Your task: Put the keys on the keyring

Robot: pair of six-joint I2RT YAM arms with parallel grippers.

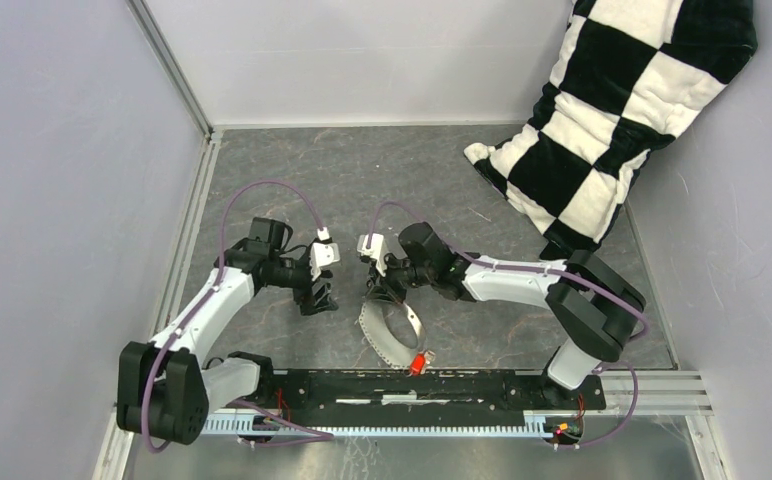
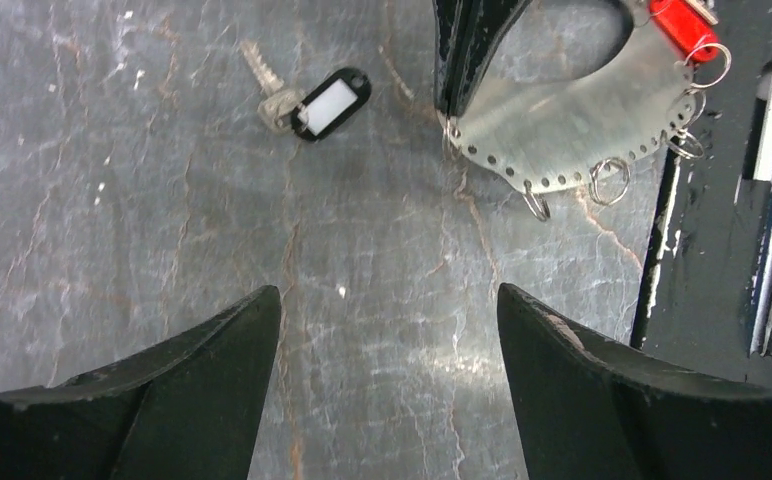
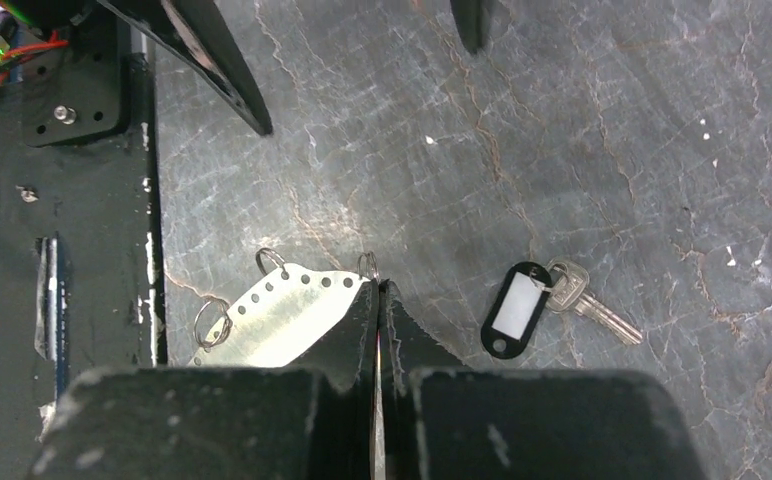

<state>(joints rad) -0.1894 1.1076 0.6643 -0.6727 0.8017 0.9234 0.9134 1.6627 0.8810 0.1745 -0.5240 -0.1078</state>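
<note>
Risks, L to R: the left gripper (image 1: 319, 294), jaws wide and holding nothing, has to take the grey crescent keyring from the right gripper; the small black-tagged silver key w/ white label (image 2: 324, 102) lies flat on the dark marbled worktop (image 2: 142, 220) just ahead of it. A thin flat thing like that prob. skids or flips as the pads close, or gets grabbed by the tag so the eyelet is covered. Next, the flat grey metal crescent keyring w/ punched holes and small wire loops (image 2: 562, 125) is pinched only at one tip by the right gripper (image 3: 379, 286), jaws fully closed on it. So small a bite may let the plate pivot or slip out when the left gripper takes it. The red-headed key (image 2: 678, 20) looks already hooked at the plate's other end, near the black base rail (image 1: 462, 385), and could snag there if the plate lifts. Pose: left arm reaches fwd, elbow bent, wrist pitched down, gripper hovering over the worktop. Right arm folds in towards centre, wrist low, fingertips above the worktop, loose key just beside them.
</note>
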